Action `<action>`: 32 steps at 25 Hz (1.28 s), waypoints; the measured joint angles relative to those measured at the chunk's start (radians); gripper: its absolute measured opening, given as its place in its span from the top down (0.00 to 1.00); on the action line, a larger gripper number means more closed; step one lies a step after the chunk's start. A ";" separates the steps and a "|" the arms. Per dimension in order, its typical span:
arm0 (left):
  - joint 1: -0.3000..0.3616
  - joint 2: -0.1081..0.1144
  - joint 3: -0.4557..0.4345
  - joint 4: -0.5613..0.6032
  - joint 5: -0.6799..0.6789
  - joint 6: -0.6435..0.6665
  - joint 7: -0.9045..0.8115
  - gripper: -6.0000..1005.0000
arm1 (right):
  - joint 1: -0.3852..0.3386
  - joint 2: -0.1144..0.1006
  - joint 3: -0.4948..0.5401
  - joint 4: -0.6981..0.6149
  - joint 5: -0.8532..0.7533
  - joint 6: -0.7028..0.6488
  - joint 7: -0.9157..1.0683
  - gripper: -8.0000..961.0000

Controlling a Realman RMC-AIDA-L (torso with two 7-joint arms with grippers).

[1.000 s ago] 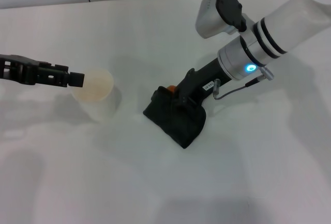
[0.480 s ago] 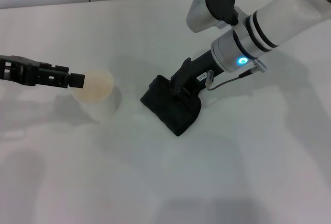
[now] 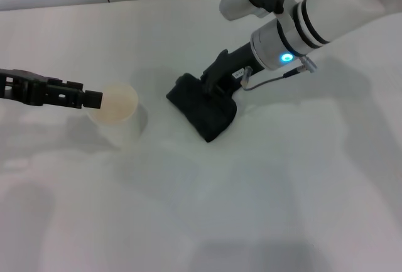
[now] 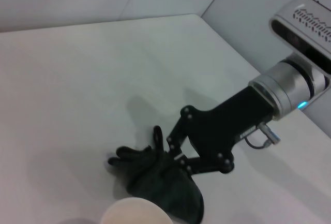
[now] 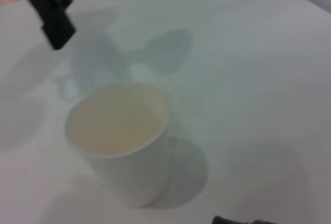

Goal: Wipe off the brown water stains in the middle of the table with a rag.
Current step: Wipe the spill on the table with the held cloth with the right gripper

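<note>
The black rag [image 3: 204, 112] lies bunched on the white table [image 3: 264, 209] near the middle. My right gripper [image 3: 210, 90] reaches down from the upper right and is shut on the rag's far edge, pressing it to the tabletop. In the left wrist view the right gripper [image 4: 168, 154] pinches the crumpled rag [image 4: 165, 182]. The brown water stains do not show in any view. My left gripper [image 3: 94, 99] hangs still at the left, beside the rim of a paper cup.
A white paper cup [image 3: 116, 105] stands upright left of the rag, also seen in the right wrist view [image 5: 121, 141] with the left gripper [image 5: 54, 25] beyond it. A tiled wall runs along the table's far edge.
The right gripper has dragged the rag up and to the left across the table. An orange spot seen beside the gripper a second ago no longer shows. The left arm stayed put.
</note>
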 joint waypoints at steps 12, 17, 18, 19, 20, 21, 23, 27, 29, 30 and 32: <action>-0.003 -0.001 0.000 0.000 0.002 -0.001 -0.001 0.14 | -0.002 0.001 -0.005 -0.002 -0.041 0.037 0.005 0.91; -0.003 -0.001 0.000 0.000 0.002 -0.001 0.000 0.14 | 0.001 -0.004 -0.006 0.007 -0.089 -0.060 0.023 0.91; -0.004 -0.001 0.000 0.000 0.002 -0.001 0.000 0.14 | 0.002 -0.005 -0.006 0.008 -0.092 -0.083 0.022 0.91; -0.004 0.000 0.000 0.000 0.003 -0.001 0.000 0.14 | 0.003 -0.006 -0.006 0.010 -0.093 -0.116 0.021 0.91; -0.004 0.000 0.000 0.000 0.003 -0.001 0.000 0.14 | 0.003 -0.008 -0.006 0.011 -0.094 -0.137 0.019 0.91; -0.004 0.000 0.000 0.000 0.003 -0.001 0.000 0.14 | 0.004 -0.010 -0.006 0.016 -0.095 -0.173 0.017 0.91; -0.004 0.000 0.000 -0.001 0.003 -0.002 0.000 0.14 | 0.007 -0.011 -0.006 0.034 -0.095 -0.234 0.013 0.91; -0.004 0.000 0.000 -0.001 0.003 -0.002 0.000 0.14 | 0.013 -0.008 -0.007 0.075 -0.123 -0.330 0.002 0.91; -0.004 0.000 0.000 -0.001 0.003 -0.003 0.000 0.14 | 0.014 -0.007 -0.008 0.078 -0.144 -0.342 0.002 0.91; -0.004 0.000 0.000 -0.001 0.003 -0.003 0.000 0.14 | 0.013 -0.006 -0.008 0.079 -0.149 -0.341 0.002 0.91; -0.004 -0.001 0.000 0.000 0.003 -0.004 0.000 0.14 | 0.010 -0.005 -0.008 0.079 -0.154 -0.336 0.002 0.91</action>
